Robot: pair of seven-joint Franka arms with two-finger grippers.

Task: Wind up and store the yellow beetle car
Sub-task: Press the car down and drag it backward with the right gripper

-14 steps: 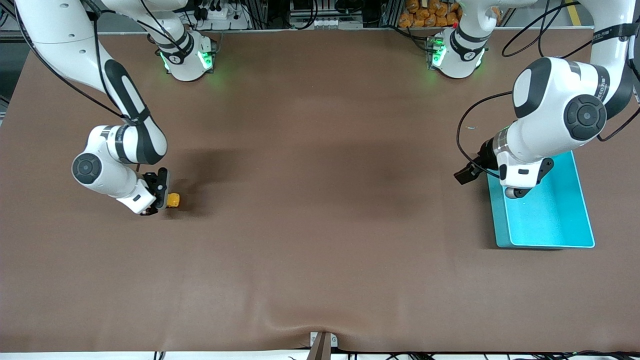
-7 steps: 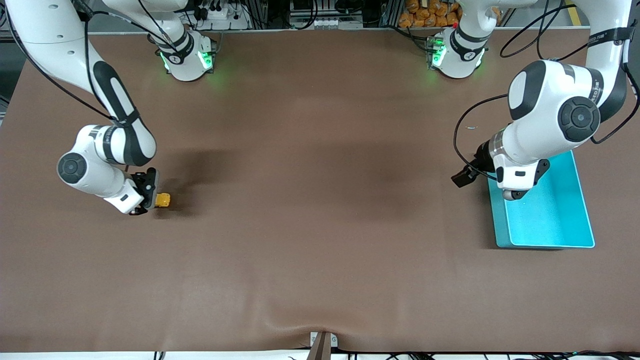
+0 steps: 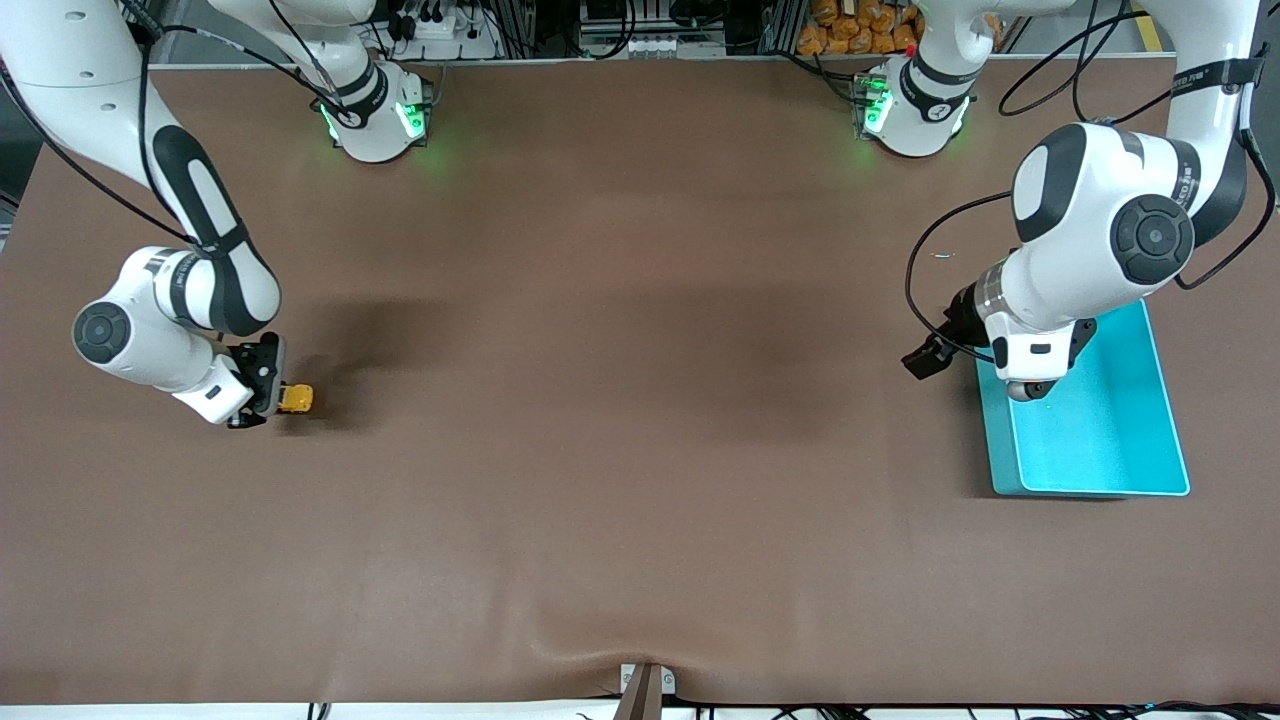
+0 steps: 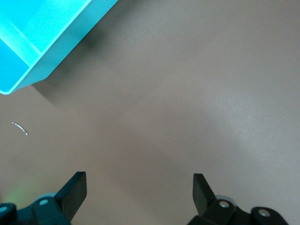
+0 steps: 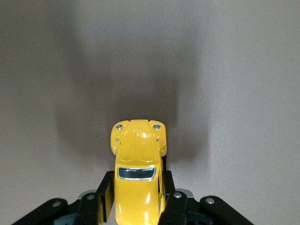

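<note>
The yellow beetle car (image 3: 296, 399) is a tiny rounded toy with dark windows, low at the brown table toward the right arm's end. My right gripper (image 3: 262, 385) is shut on the car's sides. In the right wrist view the car (image 5: 137, 150) sticks out between the black fingers (image 5: 107, 192), nose away from the gripper (image 5: 137, 187). I cannot tell whether its wheels touch the table. My left gripper (image 4: 138, 180) stands open with nothing in it, over bare table beside the teal bin (image 3: 1090, 492).
The teal bin (image 4: 42, 28) holds nothing and lies toward the left arm's end of the table. A small pale scrap (image 3: 943, 255) lies on the table farther from the front camera than the bin. Both arm bases (image 3: 375, 115) stand along the table's back edge.
The right gripper has drawn the car backward along the table toward the right arm's end. The left arm has shifted only slightly.
</note>
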